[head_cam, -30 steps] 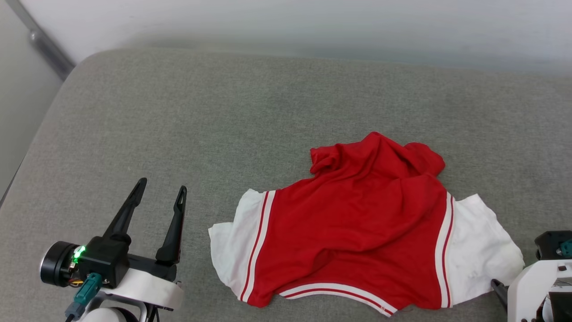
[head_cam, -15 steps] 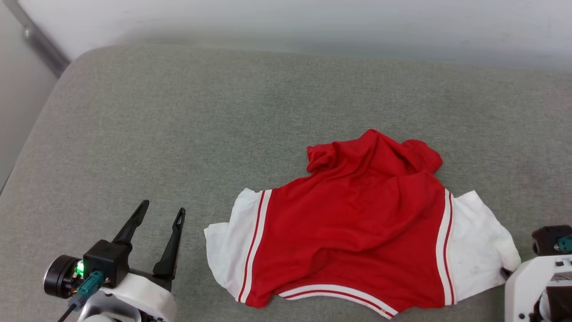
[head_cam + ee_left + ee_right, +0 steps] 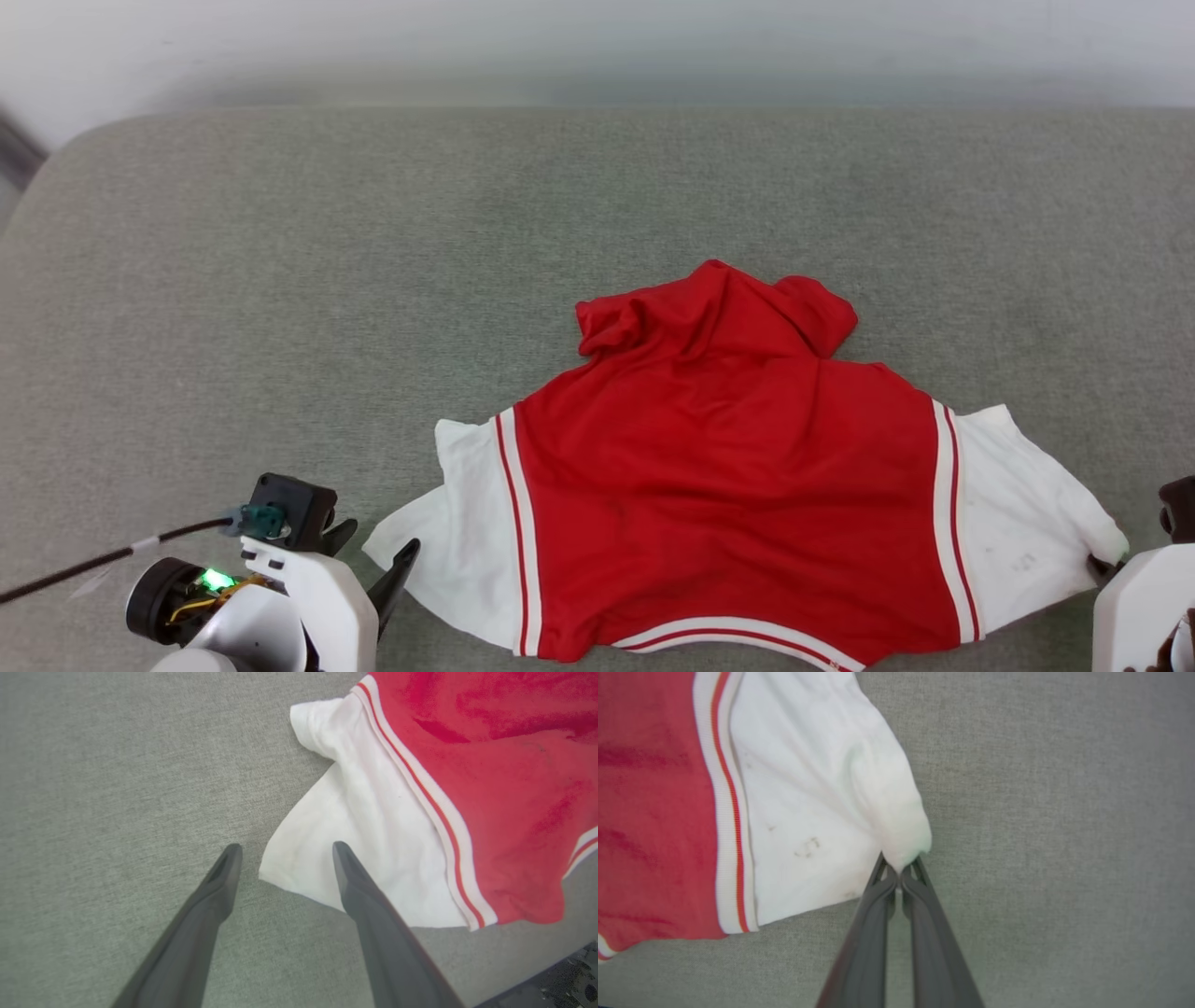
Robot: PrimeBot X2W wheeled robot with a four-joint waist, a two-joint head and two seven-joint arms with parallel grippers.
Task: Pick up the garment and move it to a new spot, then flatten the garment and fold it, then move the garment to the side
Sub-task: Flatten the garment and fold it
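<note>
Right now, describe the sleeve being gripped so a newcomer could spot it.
On the grey woven cushion lies a red thin-fabric shirt with white sleeves. The sleeve on the robot's right tapers into the shut right tool; the opposite sleeve lies flat, ungripped.

All 3 views look down on the garment [image 3: 728, 485], wrists nearest.

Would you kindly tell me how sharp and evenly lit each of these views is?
Head view: soft, even light, garment crisp, the wall behind hazy. Left wrist view: grey surface sharp, left gripper slightly soft. Right wrist view: white sleeve washed out near the right gripper, frame edges blurred.
</note>
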